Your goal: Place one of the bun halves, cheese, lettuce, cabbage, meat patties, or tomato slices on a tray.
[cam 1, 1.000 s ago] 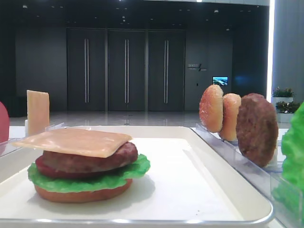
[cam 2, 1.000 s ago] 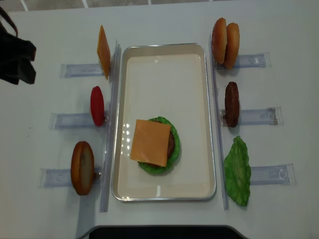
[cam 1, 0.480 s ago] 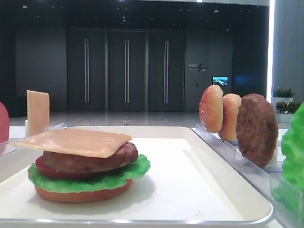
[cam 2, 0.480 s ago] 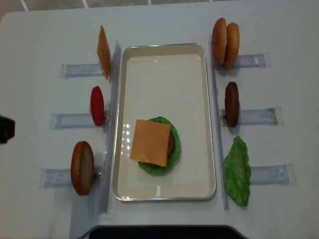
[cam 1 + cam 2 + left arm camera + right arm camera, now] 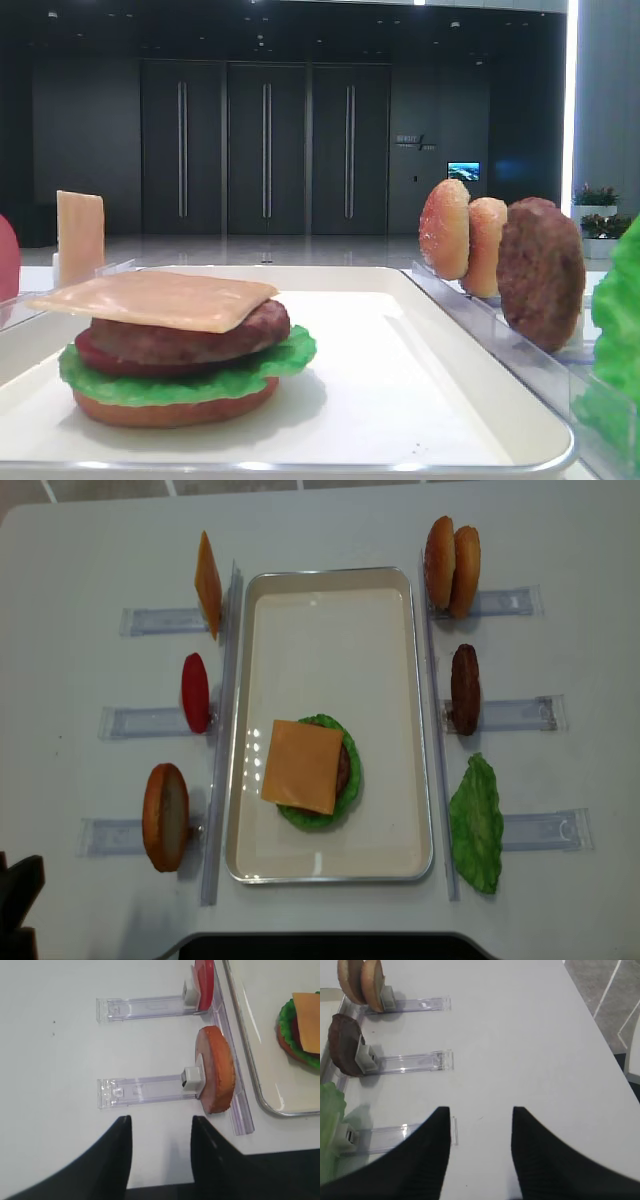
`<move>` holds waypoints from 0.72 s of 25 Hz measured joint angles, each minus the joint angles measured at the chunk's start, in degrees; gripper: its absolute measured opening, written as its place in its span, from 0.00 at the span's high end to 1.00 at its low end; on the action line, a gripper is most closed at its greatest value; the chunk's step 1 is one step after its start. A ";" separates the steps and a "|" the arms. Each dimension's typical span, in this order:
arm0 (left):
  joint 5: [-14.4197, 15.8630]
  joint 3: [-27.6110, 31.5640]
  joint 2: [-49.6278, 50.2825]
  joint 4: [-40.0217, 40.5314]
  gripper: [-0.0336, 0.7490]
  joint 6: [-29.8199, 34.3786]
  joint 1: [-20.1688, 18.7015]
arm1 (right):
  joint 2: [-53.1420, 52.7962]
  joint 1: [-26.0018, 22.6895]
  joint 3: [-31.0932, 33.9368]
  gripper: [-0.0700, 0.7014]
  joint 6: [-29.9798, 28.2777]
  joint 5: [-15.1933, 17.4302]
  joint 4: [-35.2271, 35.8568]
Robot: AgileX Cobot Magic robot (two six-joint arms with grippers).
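The round golden-tan bun half [image 5: 216, 1071] stands on edge in its clear plastic rack [image 5: 150, 1091] left of the white rimmed tray [image 5: 330, 862], just ahead-right of the left gripper [image 5: 161, 1132], whose 2 fingers stand apart, empty, nearer than the right.

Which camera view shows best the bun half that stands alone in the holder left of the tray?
The left wrist view: the bun half is near, whole and sharp there. The overhead view shows it smaller, edge-on. The low front view and the right wrist view do not show it.
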 joint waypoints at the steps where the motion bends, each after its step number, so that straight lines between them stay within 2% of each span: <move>1: -0.06 0.67 -2.19 0.00 0.57 -0.28 0.00 | 0.00 0.00 0.00 0.54 0.00 0.00 0.00; 8: -1.44 1.74 -13.08 -0.07 0.57 -0.61 0.00 | 0.00 0.00 0.00 0.54 0.00 0.00 0.00; 18: -2.64 2.67 -13.35 -0.17 0.64 -1.03 0.00 | 0.00 0.00 0.00 0.54 0.00 0.00 0.00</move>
